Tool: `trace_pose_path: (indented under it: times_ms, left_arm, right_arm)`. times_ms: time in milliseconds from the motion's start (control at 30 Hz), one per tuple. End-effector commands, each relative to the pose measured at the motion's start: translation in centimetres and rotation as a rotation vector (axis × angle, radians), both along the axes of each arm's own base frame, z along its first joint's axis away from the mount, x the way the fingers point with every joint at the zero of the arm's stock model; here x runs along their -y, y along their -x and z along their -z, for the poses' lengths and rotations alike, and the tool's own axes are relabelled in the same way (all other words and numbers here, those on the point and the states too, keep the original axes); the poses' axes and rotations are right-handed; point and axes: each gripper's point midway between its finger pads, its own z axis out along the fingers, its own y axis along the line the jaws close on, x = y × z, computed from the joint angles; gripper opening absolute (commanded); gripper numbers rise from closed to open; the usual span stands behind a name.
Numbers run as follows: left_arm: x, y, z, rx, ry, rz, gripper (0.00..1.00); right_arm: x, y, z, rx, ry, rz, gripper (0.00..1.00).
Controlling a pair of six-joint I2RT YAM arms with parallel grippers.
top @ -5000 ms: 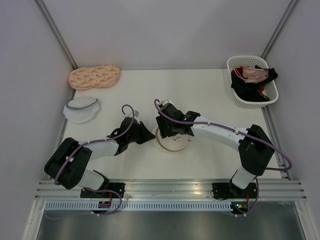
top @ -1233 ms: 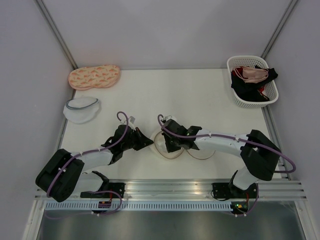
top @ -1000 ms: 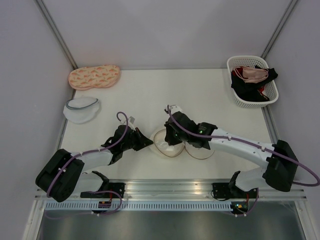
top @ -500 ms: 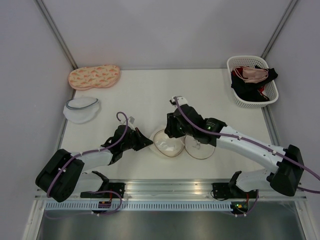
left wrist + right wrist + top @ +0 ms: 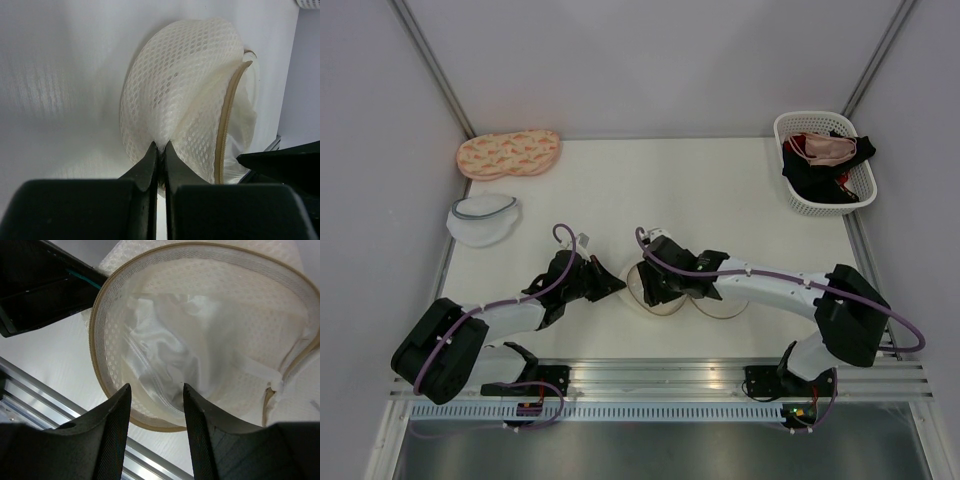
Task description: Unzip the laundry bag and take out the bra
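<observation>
White table (image 5: 720, 190), pale grey walls (image 5: 650, 60), metal corner posts (image 5: 429, 62), aluminium front rail (image 5: 660, 373)

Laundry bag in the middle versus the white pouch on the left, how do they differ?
The laundry bag is cream with a tan zip rim; the white pouch has a grey-blue rim. The laundry bag gapes open, white fabric inside; the white pouch lies flat. The left gripper pinches the laundry bag's mesh, the open right gripper at its mouth; nothing touches the white pouch. Both are pale and rounded.
</observation>
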Motion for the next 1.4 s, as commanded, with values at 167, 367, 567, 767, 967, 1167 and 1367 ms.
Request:
trace_pose_path:
  times_ms: [167, 367, 567, 767, 967, 1167, 1367]
  left_arm:
    - [0.1, -0.1, -0.6, 0.007, 0.029, -0.008, 0.02]
    - [0.0, 0.0, -0.6, 0.006, 0.033, -0.010, 0.02]
    - [-0.3, 0.0, -0.7, 0.011, 0.034, -0.015, 0.02]
    - [-0.4, 0.1, -0.7, 0.009, 0.032, -0.016, 0.02]
    - [-0.4, 0.1, -0.5, 0.005, 0.029, -0.018, 0.02]
    - [-0.4, 0.1, -0.3, -0.001, 0.026, -0.020, 0.02]
    - [-0.5, 0.2, -0.2, -0.004, 0.025, -0.022, 0.02]
  right_arm:
    - [-1.5, 2.2, 4.5, -0.047, 0.082, -0.074, 0.52]
    - [-1.8, 3.3, 7.2, -0.074, 0.146, -0.101, 0.27]
    - [-1.8, 3.0, 6.4, -0.057, 0.146, -0.098, 0.00]
    - [-2.3, 2.1, 1.2, 0.024, 0.065, -0.087, 0.00]
    - [-2.3, 1.2, -4.7, 0.116, -0.019, -0.059, 0.00]
    - [-1.4, 0.3, -8.2, 0.188, -0.042, -0.011, 0.01]
    - [1.3, -1.8, -10.9, 0.298, -0.005, 0.146, 0.00]
